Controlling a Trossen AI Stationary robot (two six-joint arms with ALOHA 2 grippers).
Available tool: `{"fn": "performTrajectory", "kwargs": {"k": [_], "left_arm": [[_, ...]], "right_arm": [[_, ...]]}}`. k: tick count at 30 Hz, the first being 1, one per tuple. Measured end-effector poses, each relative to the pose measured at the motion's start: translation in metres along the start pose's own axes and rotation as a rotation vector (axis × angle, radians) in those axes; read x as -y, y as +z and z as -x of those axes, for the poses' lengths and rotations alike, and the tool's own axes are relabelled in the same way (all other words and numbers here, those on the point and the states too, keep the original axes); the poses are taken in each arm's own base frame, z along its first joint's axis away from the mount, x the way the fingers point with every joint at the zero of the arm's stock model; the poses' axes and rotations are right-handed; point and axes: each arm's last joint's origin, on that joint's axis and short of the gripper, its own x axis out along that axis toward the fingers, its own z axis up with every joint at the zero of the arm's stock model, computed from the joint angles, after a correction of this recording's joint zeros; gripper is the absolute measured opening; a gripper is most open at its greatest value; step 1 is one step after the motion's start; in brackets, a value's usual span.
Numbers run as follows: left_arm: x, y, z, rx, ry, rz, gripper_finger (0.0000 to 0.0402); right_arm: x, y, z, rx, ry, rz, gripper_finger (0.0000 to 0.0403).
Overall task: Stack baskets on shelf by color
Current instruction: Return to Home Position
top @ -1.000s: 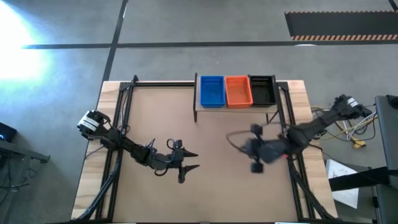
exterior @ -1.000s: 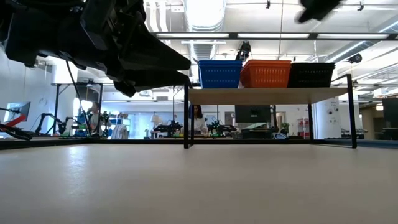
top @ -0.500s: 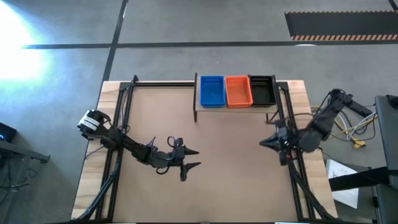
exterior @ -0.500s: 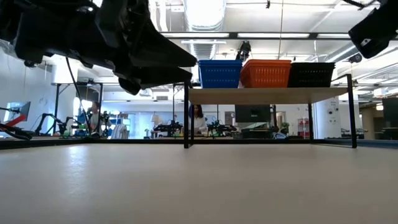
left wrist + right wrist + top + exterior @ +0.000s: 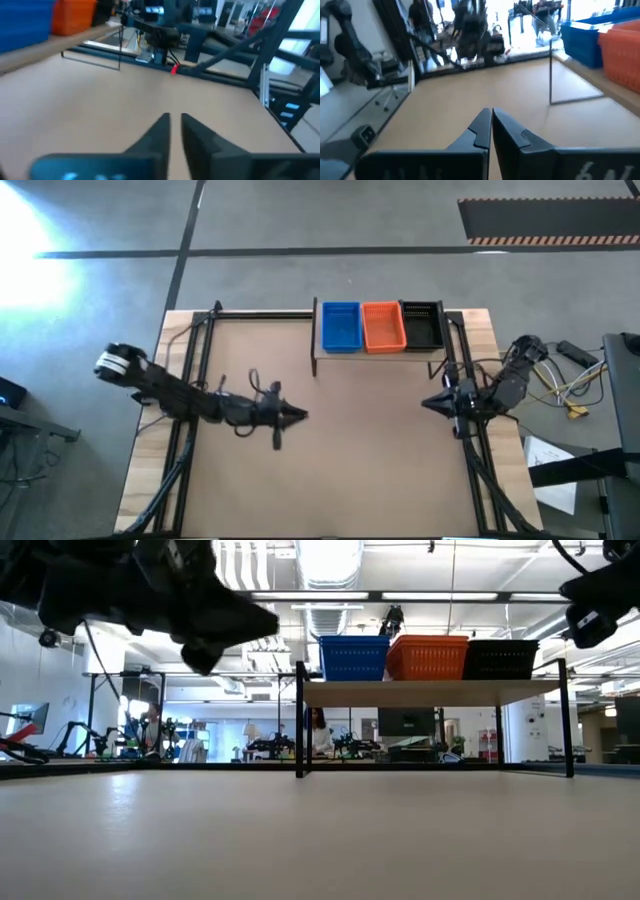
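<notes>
Shelf: the shelf (image 5: 430,693) stands on thin legs at the far side of the table (image 5: 360,470), right of centre. Being raised, it keeps the stacks off the work area.
Baskets: every basket I can see is on the shelf, in one row. The blue stack (image 5: 353,658) is left, the orange stack (image 5: 427,657) middle and the black stack (image 5: 499,659) right, packed side by side. They're nested, so I can't count baskets per stack.
Sorting: one colour per pile, which is what the job asks for.
Left gripper: the left gripper (image 5: 298,416) is above the table, left of centre and well apart from the shelf, pointing right. Its fingers are drawn in to a thin slit and hold nothing.
Right gripper: the right gripper (image 5: 426,404) is at the table's right edge, near the shelf's near right leg but not touching it, pointing left. Its fingertips meet and it's empty.
Why: there's nothing to carry, so both sets of jaws are closed. Both arms are clear of the shelf, which fits parking.
Progress: looks essentially done, with only the rest pose outstanding.
Risk: low. The right arm is close to the shelf leg, and a bump there could shift the stacks.
</notes>
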Motion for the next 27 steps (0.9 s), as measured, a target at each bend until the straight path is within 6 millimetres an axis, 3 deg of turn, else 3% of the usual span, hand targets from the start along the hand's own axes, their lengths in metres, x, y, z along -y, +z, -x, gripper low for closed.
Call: {"fn": "performTrajectory", "kwargs": {"k": [2, 12, 18, 22, 27], "left_arm": [[-0.014, 0.003, 0.012, 0.02, 0.01, 0.018, 0.0009], [-0.068, 0.012, 0.072, 0.175, 0.018, 0.07, 0.0001], [-0.102, 0.011, 0.094, 0.209, -0.034, 0.113, 0.0], [-0.125, 0.005, 0.108, 0.222, 0.025, 0.147, 0.0], [-0.129, 0.005, 0.115, 0.186, -0.017, 0.049, 0.0]], "right_arm": [[0.001, -0.004, 0.0, -0.001, 0.009, 0.002, 0.0008], [0.001, -0.025, -0.011, 0.004, -0.022, -0.065, 0.0008], [0.006, -0.029, -0.019, 0.051, -0.055, -0.093, 0.0008], [0.008, -0.028, -0.026, 0.125, -0.006, -0.079, 0.0008], [0.016, -0.031, -0.033, 0.144, -0.015, -0.056, 0.0008]]}}
